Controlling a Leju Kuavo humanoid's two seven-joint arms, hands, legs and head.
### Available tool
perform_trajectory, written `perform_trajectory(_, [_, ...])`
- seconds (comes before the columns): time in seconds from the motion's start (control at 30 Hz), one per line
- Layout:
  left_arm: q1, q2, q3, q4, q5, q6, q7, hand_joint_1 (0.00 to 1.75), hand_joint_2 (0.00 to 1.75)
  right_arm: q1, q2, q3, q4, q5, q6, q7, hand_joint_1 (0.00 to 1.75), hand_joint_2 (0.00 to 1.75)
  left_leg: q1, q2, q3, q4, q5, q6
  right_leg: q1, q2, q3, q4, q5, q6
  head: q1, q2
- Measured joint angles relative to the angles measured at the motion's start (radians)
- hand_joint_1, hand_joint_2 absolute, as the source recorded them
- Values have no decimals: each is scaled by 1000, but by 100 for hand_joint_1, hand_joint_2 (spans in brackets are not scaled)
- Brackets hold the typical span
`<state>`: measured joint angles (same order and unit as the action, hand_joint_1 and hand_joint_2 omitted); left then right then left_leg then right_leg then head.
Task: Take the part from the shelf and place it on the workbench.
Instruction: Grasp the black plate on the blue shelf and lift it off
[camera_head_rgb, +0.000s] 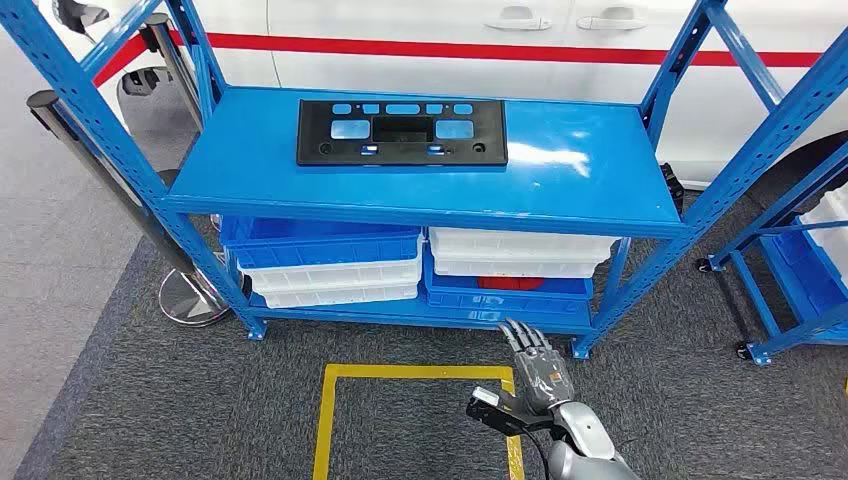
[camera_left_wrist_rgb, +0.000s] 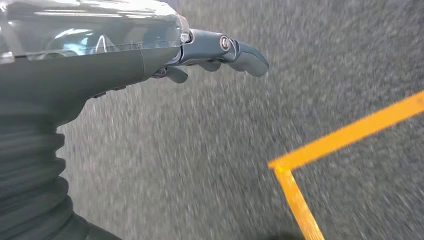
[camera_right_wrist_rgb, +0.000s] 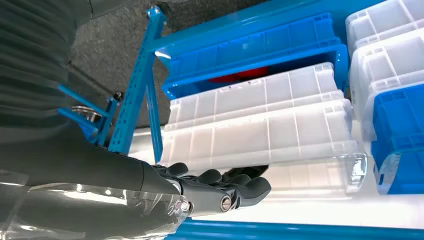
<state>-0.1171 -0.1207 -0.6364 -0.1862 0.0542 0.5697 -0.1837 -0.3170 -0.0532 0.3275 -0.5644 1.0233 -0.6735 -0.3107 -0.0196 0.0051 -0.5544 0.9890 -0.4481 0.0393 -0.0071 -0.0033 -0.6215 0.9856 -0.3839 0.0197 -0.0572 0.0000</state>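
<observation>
Part: a flat black panel (camera_head_rgb: 401, 132) with rectangular cut-outs lies on the top board of the blue shelf (camera_head_rgb: 560, 185), toward the back and left of middle, untouched.
Right hand: (camera_head_rgb: 532, 362) raised in front of the shelf's lower tier, low and well short of the part, fingers stretched forward and slightly spread, holding nothing. In its wrist view the hand (camera_right_wrist_rgb: 215, 187) points at the stacked bins with the fingers loosely bent.
Left hand: (camera_left_wrist_rgb: 220, 52) hangs over the grey carpet (camera_left_wrist_rgb: 190, 165) near the corner of a yellow floor line (camera_left_wrist_rgb: 320, 147); its fingers are lightly bent and hold nothing.
Lower tier: white bins (camera_head_rgb: 520, 252) and blue bins (camera_head_rgb: 320, 240) stacked side by side.
Behind the shelf: a white car (camera_head_rgb: 420, 30) with a red stripe.
</observation>
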Motion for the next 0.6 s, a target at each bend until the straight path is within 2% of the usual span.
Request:
perform_trajectory(0.17, [-1,-1,33,0,19,-25,-9,0,175,-3,-4,33,-34,-5,0,4,0,175,0,0,0,0,0,0,0,0,0,0,0,0,0,0])
perform_trajectory(0.33, [-1,1,49,0,18,-30,3,0,175,-28,-44,98,-164,21,69,52,0,175,0,0,-1,0,0,0,0,0,0,0,1,1,0,0])
perform_trajectory(0.6, [-4,1,115,0,92,-64,-62,0,175,-211,-148,182,-275,41,138,64,0,175,-3,1,-3,0,4,2,-3,1,-3,0,6,4,0,0])
